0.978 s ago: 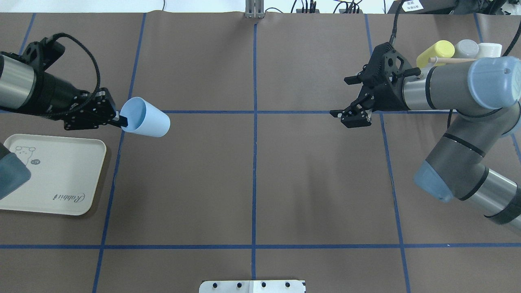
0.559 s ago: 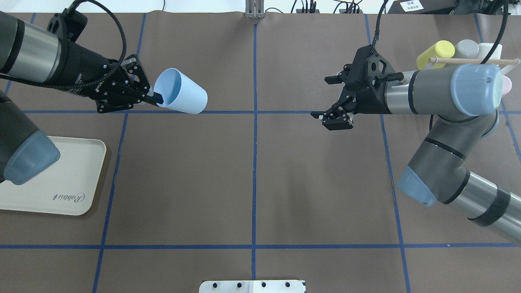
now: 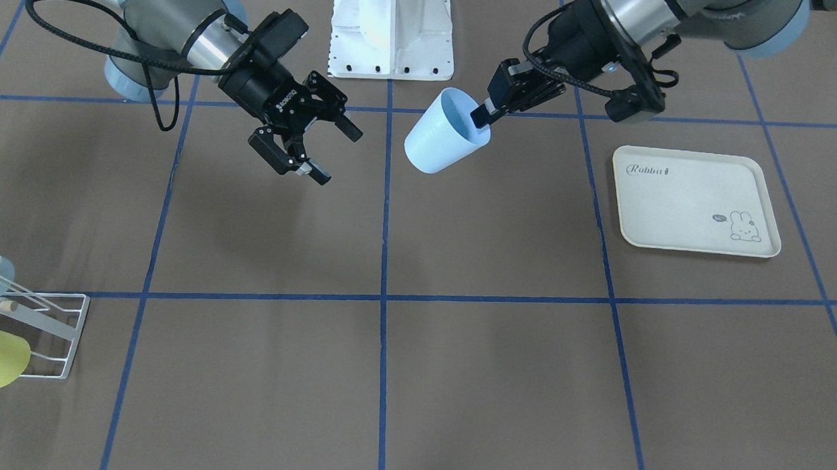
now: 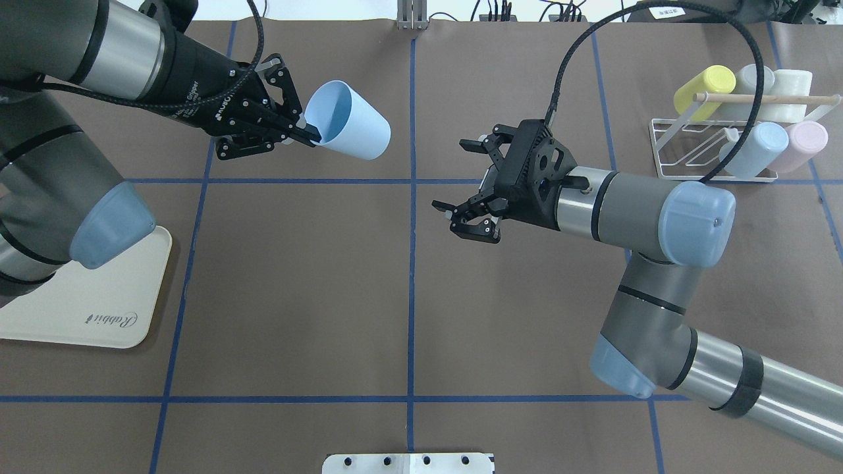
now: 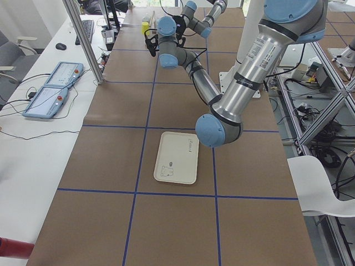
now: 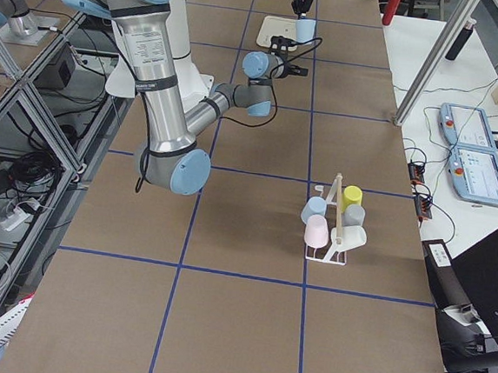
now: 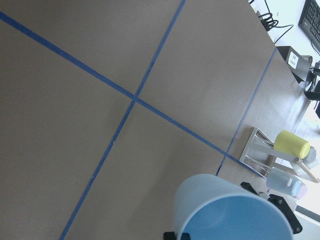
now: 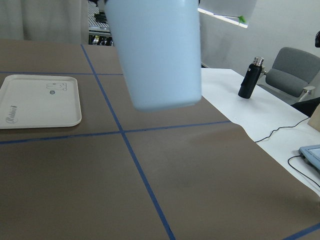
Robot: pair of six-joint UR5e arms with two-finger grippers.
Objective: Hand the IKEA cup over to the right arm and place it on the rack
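The light-blue IKEA cup (image 4: 352, 122) hangs tilted above the table, left of the centre line, its mouth toward the left arm. My left gripper (image 4: 312, 135) is shut on its rim, one finger inside the cup (image 3: 440, 140). The right arm (image 4: 632, 204) reaches in from the right; its gripper (image 4: 456, 178) is open and empty, a short gap to the right of the cup. The right wrist view shows the cup (image 8: 155, 50) close ahead and high. The white wire rack (image 4: 685, 148) with its wooden dowel stands at the far right.
The rack holds several cups, among them a yellow one (image 4: 705, 85), a blue one (image 4: 757, 148) and a pink one (image 4: 800, 145). A cream rabbit-print tray (image 4: 99, 309) lies at the near left, partly under the left arm's elbow. The robot base (image 3: 392, 29) is at the middle of the near edge.
The left arm carried the cup away from the tray, toward the far centre. The right gripper swung from beside the rack toward the centre, staying open.
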